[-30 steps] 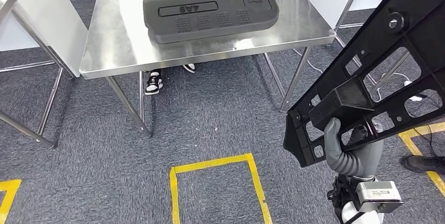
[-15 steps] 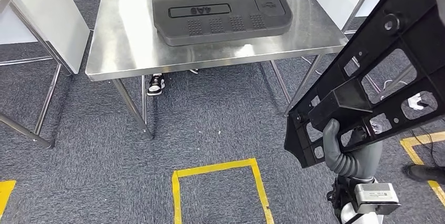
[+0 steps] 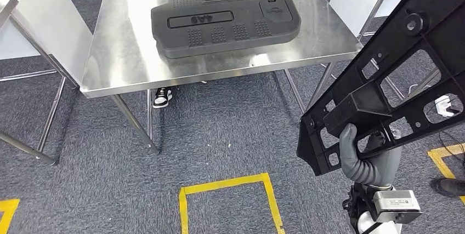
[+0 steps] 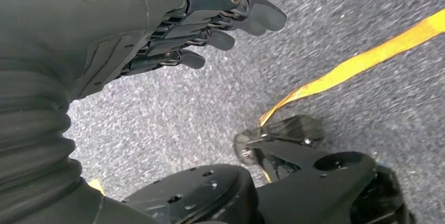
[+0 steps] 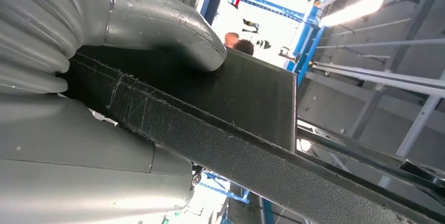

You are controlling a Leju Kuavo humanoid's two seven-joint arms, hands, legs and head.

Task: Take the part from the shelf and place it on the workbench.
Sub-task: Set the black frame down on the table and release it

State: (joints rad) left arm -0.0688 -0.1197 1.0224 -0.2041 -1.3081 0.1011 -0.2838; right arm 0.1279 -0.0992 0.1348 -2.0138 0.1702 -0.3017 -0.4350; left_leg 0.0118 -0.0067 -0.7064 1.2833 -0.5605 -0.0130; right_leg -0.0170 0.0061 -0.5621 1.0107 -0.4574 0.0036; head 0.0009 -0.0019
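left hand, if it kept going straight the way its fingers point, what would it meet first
Most likely the grey carpet: the left hand holds nothing, and beyond its fingers lies bare floor. The yellow tape line lies off to one side. Depth is unclear.

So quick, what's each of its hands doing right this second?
Left hand: holds nothing, fingers loosely apart, hanging over the carpet.
Right hand: gripping the black frame part, thumb pressed on it.

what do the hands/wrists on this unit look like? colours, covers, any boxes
Right hand: light grey, thick smooth thumb, grey ribbed cover at the wrist, a silver-grey box with a small label below it. Left hand: dark grey shell, darker segmented fingers with metal screws and rounded tips, the same ribbed cover.
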